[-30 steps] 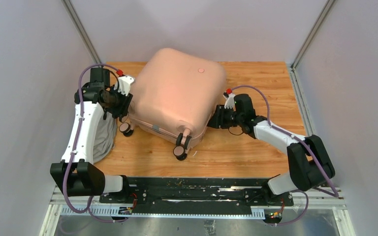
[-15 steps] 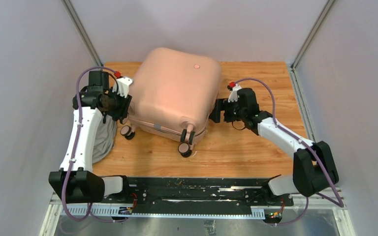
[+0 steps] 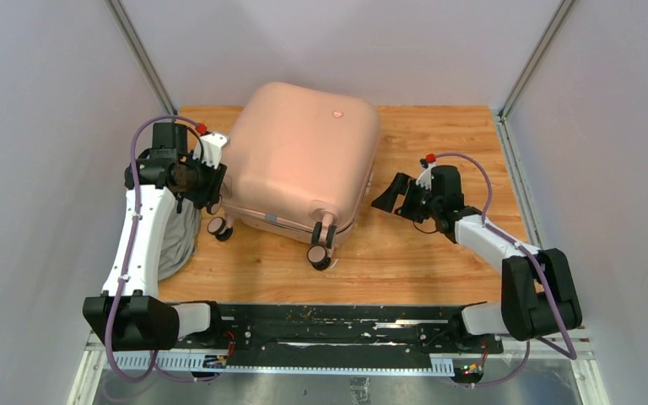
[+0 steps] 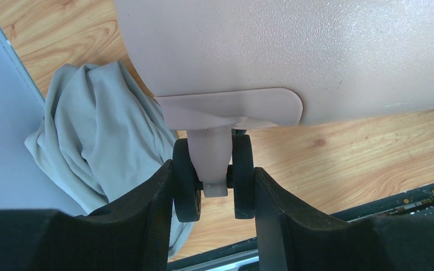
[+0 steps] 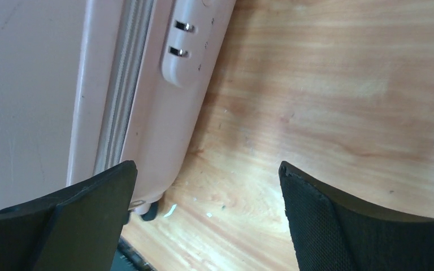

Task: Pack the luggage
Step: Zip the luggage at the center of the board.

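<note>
**Change noted.** Over the last second the right end effector (image 3: 391, 196) has let go of the right flank of the luggage (image 3: 304, 160) and backed off toward the near right. Its jaws now stand wide open and empty, well apart from the shell. In the right wrist view bare wood lies ahead, with the side zipper (image 5: 121, 84) and the lock panel (image 5: 189, 39) to the left. The pink suitcase has turned slightly and now rests shut, lid up, at the far centre-left of the surface (image 3: 439, 135).

**Left side.** The left end effector (image 4: 213, 180) remains clamped on 1 caster wheel (image 4: 187, 182) at the case's near-left corner, with a finger pressing each side.

**Bearing on task.** A grey cloth (image 4: 90, 130) lies outside the closed shell, beside that caster. Packing is therefore judged incomplete.

**Clearances.**
- The case's rear edge sits at the far edge of the surface, close to the back wall.
- The left is crowded by arm, cloth and side panel.
- Bare wood is available to the right of the case, and in a strip between the casters and the base rail.
</note>
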